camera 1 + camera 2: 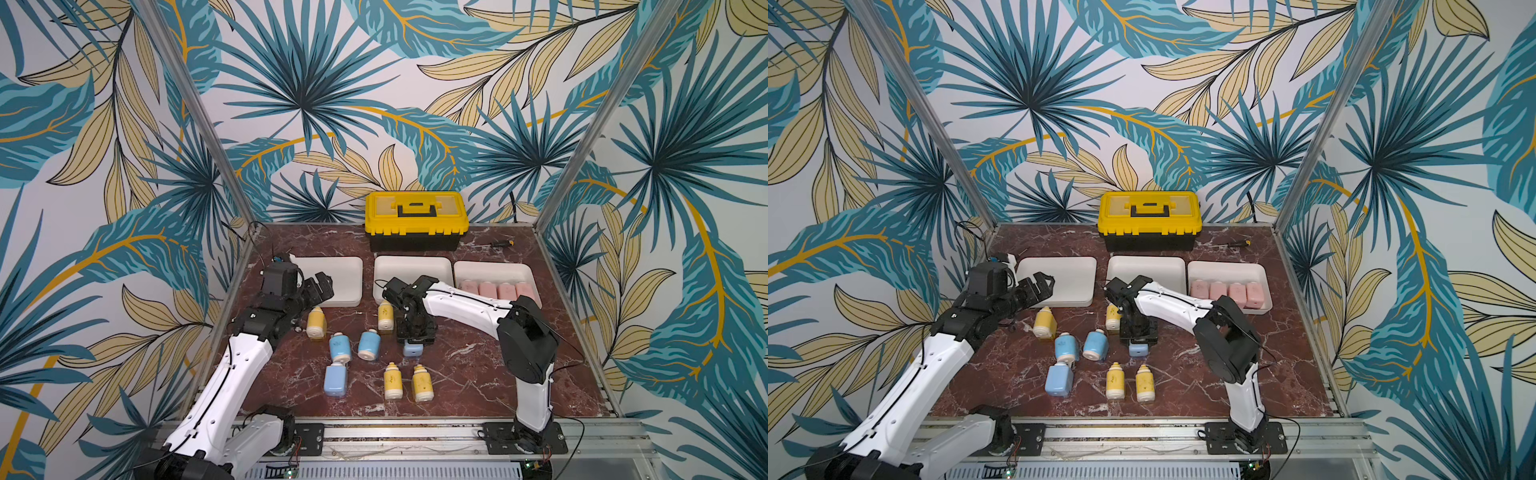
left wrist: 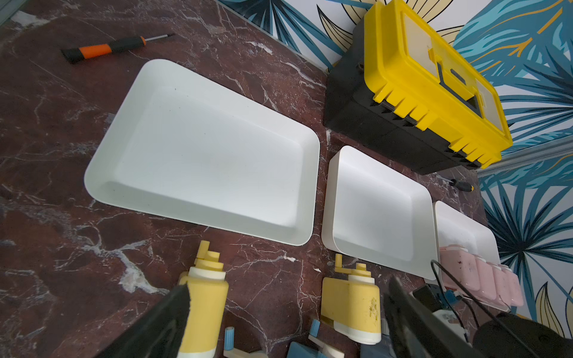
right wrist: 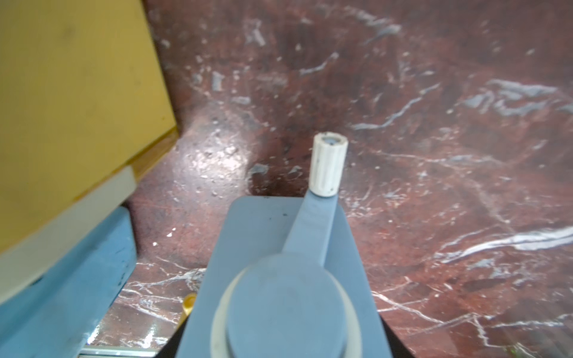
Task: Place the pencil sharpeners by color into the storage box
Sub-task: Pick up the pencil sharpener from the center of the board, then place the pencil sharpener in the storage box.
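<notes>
Three white trays of the storage box stand in a row: left (image 1: pixel 332 270), middle (image 1: pixel 415 268), right (image 1: pixel 494 269). Several pink pencil sharpeners (image 1: pixel 496 289) lie in the right tray. Yellow sharpeners (image 1: pixel 316 323) (image 1: pixel 385 316) (image 1: pixel 392 380) and blue sharpeners (image 1: pixel 340 348) (image 1: pixel 369 345) (image 1: pixel 336 379) lie on the marble. My right gripper (image 1: pixel 413 337) points down, shut on a blue sharpener (image 3: pixel 279 279) whose crank faces the wrist camera. My left gripper (image 1: pixel 321 286) hangs open and empty over the left tray's near corner, with one yellow sharpener near it.
A yellow-and-black toolbox (image 1: pixel 417 220) stands behind the trays at the back wall. A small screwdriver (image 1: pixel 500 243) lies beside it, and an orange-and-black screwdriver (image 2: pixel 105 49) lies behind the left tray. Metal posts frame the table's corners.
</notes>
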`<move>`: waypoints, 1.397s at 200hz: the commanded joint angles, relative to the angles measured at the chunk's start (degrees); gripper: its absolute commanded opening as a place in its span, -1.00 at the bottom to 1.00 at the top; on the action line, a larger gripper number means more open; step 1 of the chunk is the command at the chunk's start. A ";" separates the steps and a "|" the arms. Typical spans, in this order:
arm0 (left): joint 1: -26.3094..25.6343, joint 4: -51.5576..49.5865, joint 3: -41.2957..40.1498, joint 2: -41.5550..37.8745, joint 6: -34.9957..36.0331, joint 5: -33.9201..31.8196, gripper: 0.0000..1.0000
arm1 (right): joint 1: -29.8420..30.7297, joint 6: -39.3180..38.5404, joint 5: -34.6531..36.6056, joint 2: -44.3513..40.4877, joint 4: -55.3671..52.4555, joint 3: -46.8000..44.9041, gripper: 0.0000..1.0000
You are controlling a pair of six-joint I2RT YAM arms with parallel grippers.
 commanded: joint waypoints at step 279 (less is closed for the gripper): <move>0.40 0.24 2.10 5.88 1.55 0.98 0.99 | -21.77 -22.61 5.05 19.19 -24.50 44.48 -0.23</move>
